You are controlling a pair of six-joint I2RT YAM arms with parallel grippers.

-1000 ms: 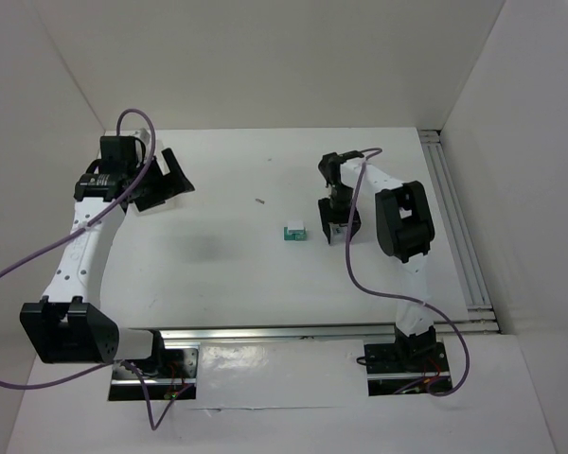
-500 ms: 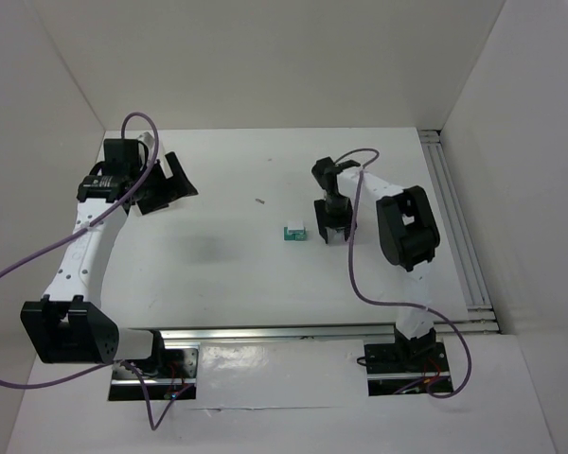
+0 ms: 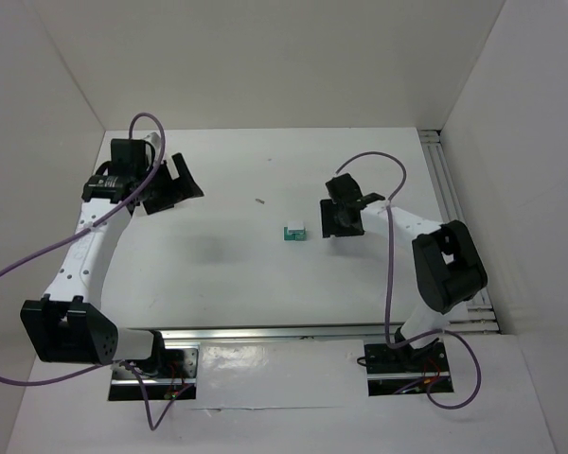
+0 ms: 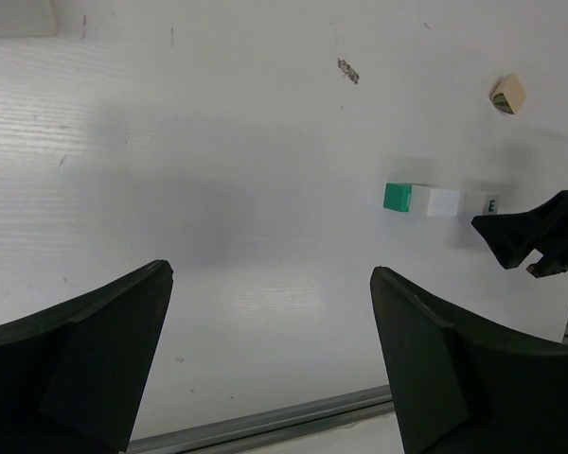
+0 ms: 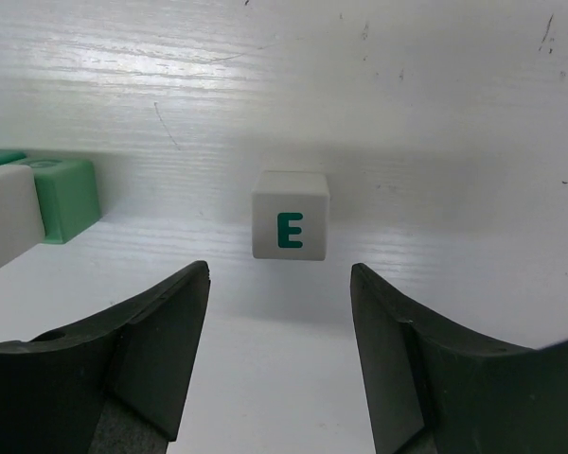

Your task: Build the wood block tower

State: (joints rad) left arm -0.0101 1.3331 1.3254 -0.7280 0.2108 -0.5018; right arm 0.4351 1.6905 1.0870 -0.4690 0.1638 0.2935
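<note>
My right gripper (image 5: 279, 274) has its jaws spread, and the white cube marked E (image 5: 291, 215) sits untouched on the worktop just beyond them. To its left, two teal-green cubes hold up a plain white cube (image 5: 9, 222). My left gripper (image 4: 272, 274) hangs far left, jaws spread wide and empty.

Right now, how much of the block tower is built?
Done: a white block is stacked on two green blocks that sit side by side. In hand: nothing; the open right hand faces the E block. To do: the rest of the stacking.
</note>
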